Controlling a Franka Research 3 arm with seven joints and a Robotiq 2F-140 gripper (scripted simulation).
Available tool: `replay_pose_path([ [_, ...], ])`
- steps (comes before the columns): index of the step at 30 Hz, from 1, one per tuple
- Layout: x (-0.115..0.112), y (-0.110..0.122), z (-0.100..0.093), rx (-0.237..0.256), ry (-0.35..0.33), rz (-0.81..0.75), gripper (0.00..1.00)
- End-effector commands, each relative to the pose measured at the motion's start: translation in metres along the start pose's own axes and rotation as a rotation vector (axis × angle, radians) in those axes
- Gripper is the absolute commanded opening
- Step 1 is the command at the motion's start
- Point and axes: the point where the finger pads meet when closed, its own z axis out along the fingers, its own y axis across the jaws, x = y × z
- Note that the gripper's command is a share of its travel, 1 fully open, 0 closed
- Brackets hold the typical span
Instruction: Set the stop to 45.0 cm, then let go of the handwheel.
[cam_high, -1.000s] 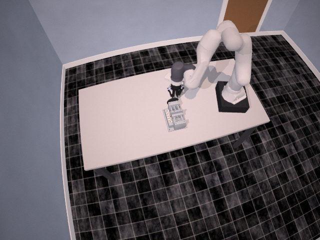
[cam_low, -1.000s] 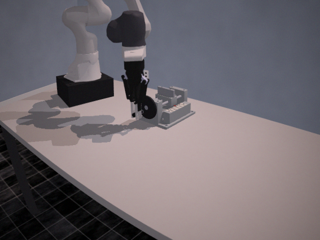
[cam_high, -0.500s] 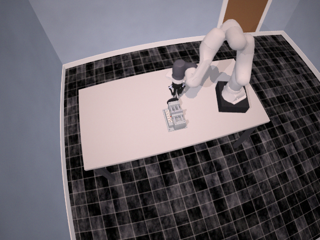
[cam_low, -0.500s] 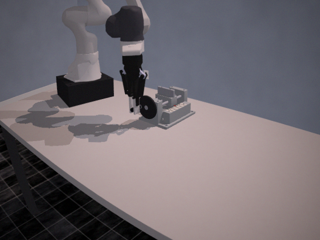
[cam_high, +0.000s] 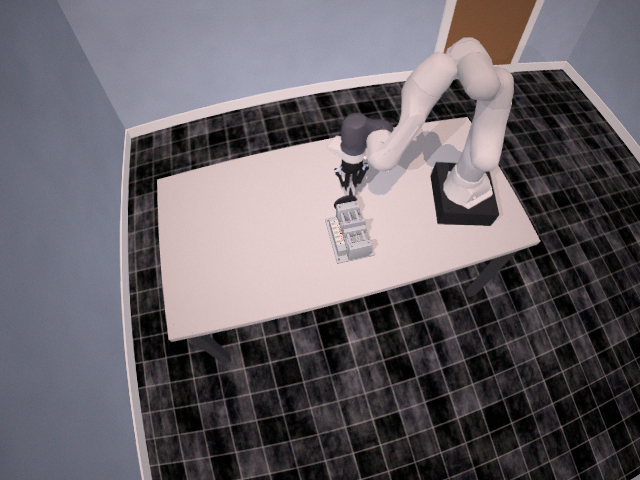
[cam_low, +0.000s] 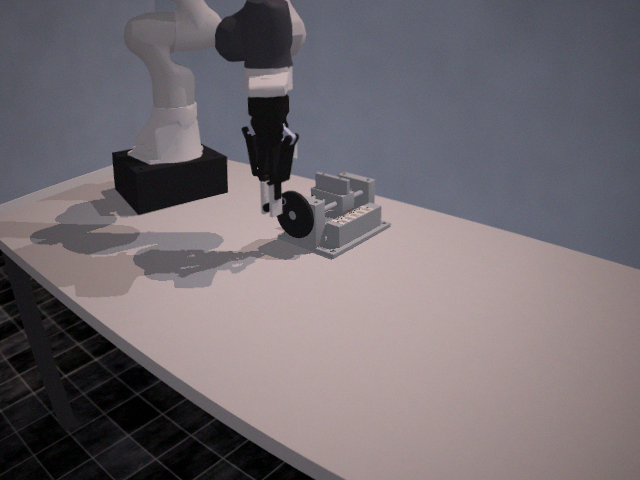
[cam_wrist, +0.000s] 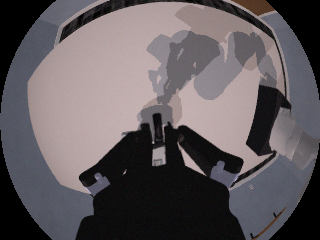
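Observation:
A small grey stop fixture (cam_high: 356, 242) (cam_low: 356, 223) stands on the table, with a screw rod, a sliding block and a scale strip along one side. The scale's reading is too small to tell. The black handwheel (cam_high: 344, 200) (cam_low: 297, 217) is at the end facing the robot. My gripper (cam_high: 349, 190) (cam_low: 272, 206) (cam_wrist: 157, 121) points down and is shut on the handwheel's crank handle. In the wrist view the fingers hide most of the wheel.
The white table (cam_high: 232, 248) (cam_low: 413, 335) carries the robot's black base (cam_high: 465, 206) (cam_low: 170, 178) behind the fixture. The arm's shadow falls on the table to the left of the wheel. A brown door (cam_high: 491, 25) is in the back wall.

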Motion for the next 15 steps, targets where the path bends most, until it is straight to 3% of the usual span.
replay_pose_path([
  [1, 0.0, -0.011, -0.007, 0.012, 0.001, -0.005, 0.04],
  [15, -0.001, -0.04, -0.008, 0.012, 0.001, -0.005, 0.04],
])
